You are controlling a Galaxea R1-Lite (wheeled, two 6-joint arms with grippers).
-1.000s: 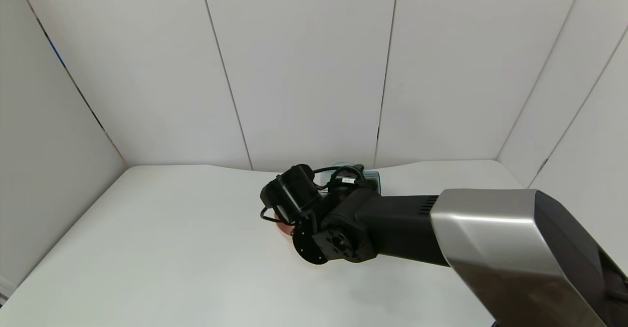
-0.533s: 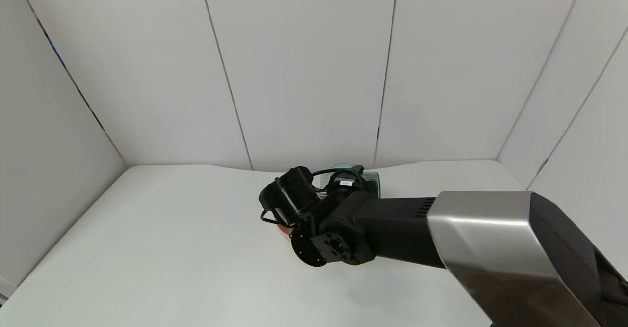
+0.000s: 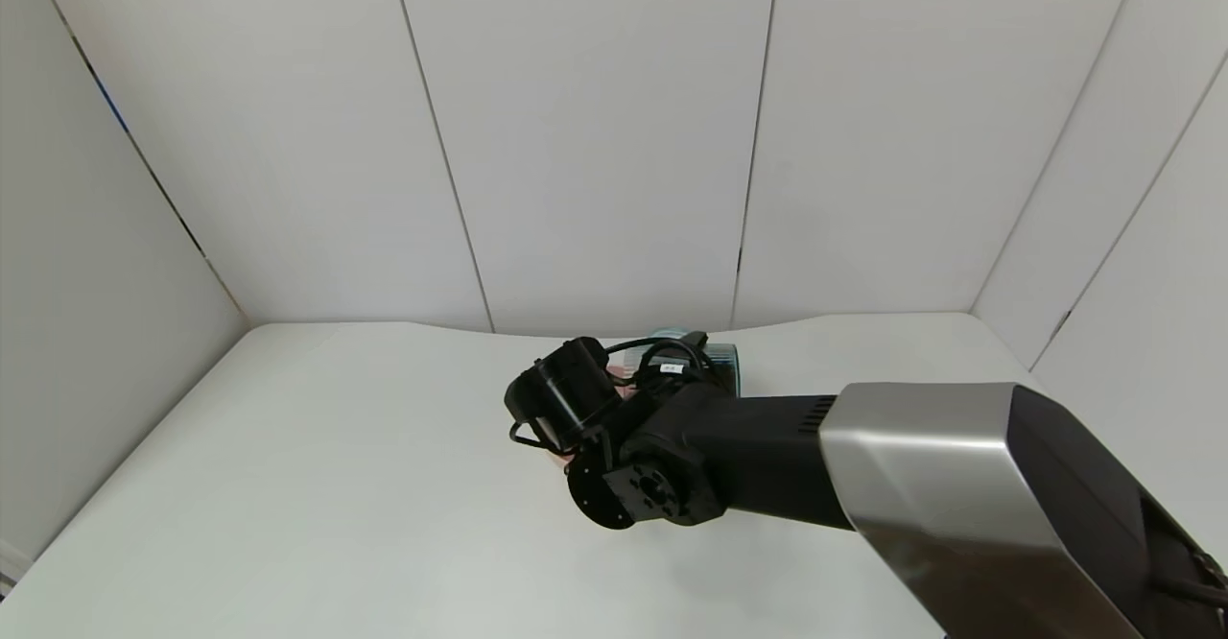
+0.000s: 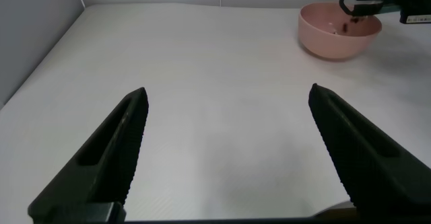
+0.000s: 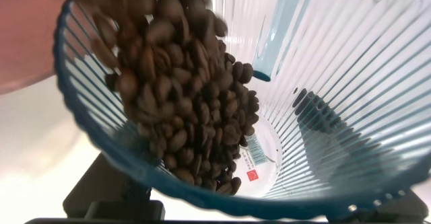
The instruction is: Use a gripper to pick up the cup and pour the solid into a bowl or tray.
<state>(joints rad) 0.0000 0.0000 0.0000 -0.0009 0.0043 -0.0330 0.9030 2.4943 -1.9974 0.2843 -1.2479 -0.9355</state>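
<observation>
My right gripper [image 3: 672,359] is shut on the ribbed blue-grey cup [image 3: 721,363] and holds it tipped on its side over the pink bowl [image 4: 340,32]. In the head view my wrist hides nearly all of the bowl; only a pink sliver [image 3: 554,457] shows. In the right wrist view the cup [image 5: 323,83] fills the frame and the brown pellets [image 5: 178,96] slide in a heap toward its rim, with the bowl [image 5: 27,42] beyond it. A few pellets [image 4: 346,26] show at the bowl's mouth. My left gripper [image 4: 227,89] is open and empty, low over bare table.
The white table [image 3: 336,485] is walled by white panels [image 3: 595,140] at the back and both sides. The bowl stands near the table's middle back. My right arm [image 3: 921,466] reaches in from the front right.
My right arm has dipped very slightly, keeping the cup tipped over the bowl. The left arm has not moved.
</observation>
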